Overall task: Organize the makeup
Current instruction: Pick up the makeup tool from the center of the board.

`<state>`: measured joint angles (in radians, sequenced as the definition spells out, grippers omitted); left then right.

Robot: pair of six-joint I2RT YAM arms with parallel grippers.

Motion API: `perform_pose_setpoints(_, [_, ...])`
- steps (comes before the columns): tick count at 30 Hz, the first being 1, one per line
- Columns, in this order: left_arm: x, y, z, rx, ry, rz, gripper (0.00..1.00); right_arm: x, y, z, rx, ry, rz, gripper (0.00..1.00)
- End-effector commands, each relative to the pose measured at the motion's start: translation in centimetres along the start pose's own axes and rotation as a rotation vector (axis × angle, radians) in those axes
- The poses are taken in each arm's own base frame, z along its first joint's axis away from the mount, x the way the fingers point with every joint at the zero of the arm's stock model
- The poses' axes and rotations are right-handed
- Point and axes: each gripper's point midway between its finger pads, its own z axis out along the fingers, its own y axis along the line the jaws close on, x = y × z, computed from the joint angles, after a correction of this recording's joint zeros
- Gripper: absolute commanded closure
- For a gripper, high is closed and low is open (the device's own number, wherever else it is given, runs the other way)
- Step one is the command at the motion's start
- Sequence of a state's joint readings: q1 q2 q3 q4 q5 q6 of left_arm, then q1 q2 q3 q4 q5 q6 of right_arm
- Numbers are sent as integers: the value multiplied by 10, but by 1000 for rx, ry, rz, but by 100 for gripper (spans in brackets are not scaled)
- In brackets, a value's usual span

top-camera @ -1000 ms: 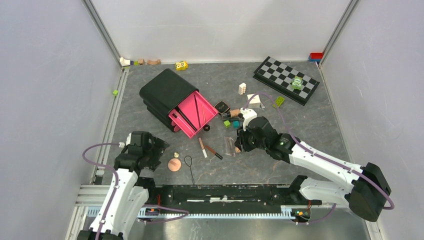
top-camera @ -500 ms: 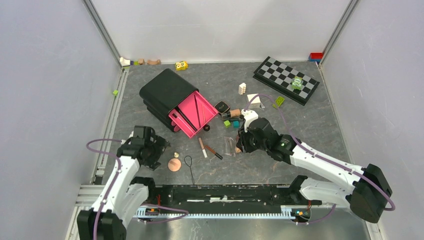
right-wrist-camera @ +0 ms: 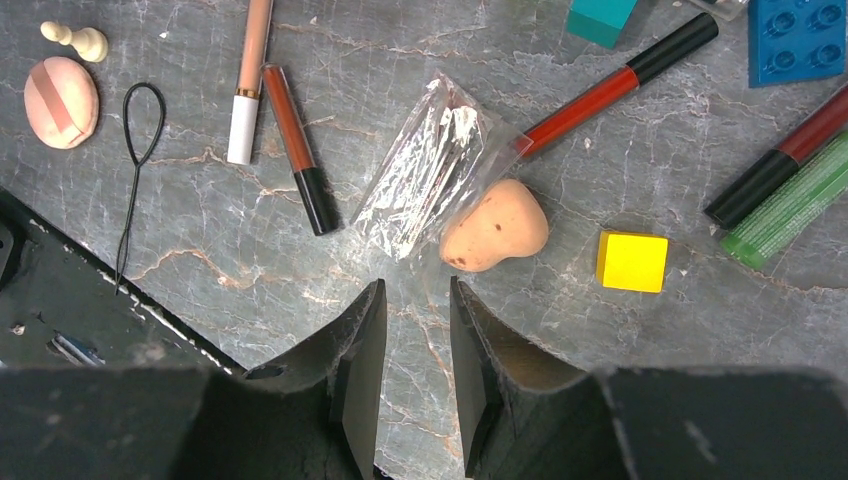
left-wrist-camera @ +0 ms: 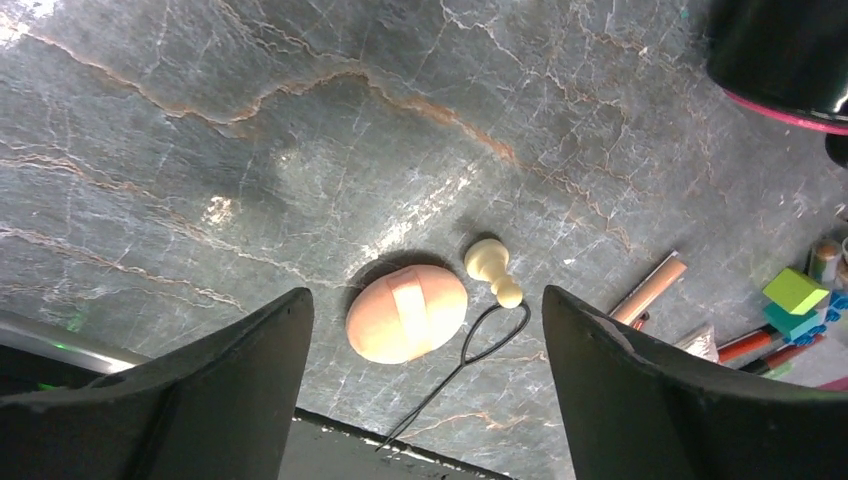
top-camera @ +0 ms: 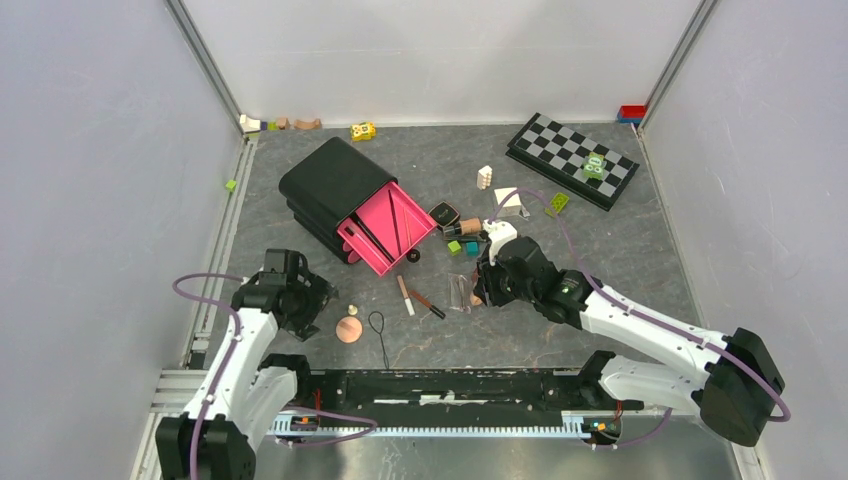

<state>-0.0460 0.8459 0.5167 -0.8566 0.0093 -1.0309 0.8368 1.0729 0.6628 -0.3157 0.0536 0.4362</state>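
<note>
Puff: the peach puff (left-wrist-camera: pixel 406 313) lies loose by the near edge, at about 7 o'clock from the pink drawer (top-camera: pixel 392 226).
Tubes: a pale tube (right-wrist-camera: pixel 247 85) and a brown tube (right-wrist-camera: pixel 300 148) lie side by side at the puff's 2 o'clock. A red tube (right-wrist-camera: pixel 620 85), a green tube (right-wrist-camera: pixel 790 205) and a red pencil (right-wrist-camera: pixel 770 165) lie mixed with toy blocks.
Sponge: the peach sponge (right-wrist-camera: pixel 494 239) touches a crumpled clear bag (right-wrist-camera: pixel 425 180).
Compact: the black compact (top-camera: pixel 444 214) sits just outside the drawer, at its 3 o'clock.
Drawer: pulled out of the black case (top-camera: pixel 328 180), with only a thin dark item or two inside, as far as I can tell.
Left gripper (left-wrist-camera: pixel 425 300): spread wide and empty, at the puff's 10 o'clock.
Right gripper (right-wrist-camera: pixel 415 290): fingers narrowly apart, holding nothing, at 3 o'clock of the bag, by the sponge.
Progress: early, I'd say, with nearly all the makeup lying out on the table. The puff looks like the next pick.
</note>
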Motion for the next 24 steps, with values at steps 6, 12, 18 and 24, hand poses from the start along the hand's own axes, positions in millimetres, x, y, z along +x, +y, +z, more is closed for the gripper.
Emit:
perform_pose_setpoints(6, [12,11,-5,-18,25,47,30,-6,0,0,-2,-29,-8,64])
perform_pose_setpoints(12, [24,15,-1,-70,75,129,45,-5,0,-1,-2,-31,-3,64])
perform_pose_setpoints(18, [36,18,7,-133,87,235,49,-6,1,0,-7,-31,0,64])
perform_pose_setpoints(24, [35,22,10,-170,73,249,49,-7,2,-1,-10,-34,3,64])
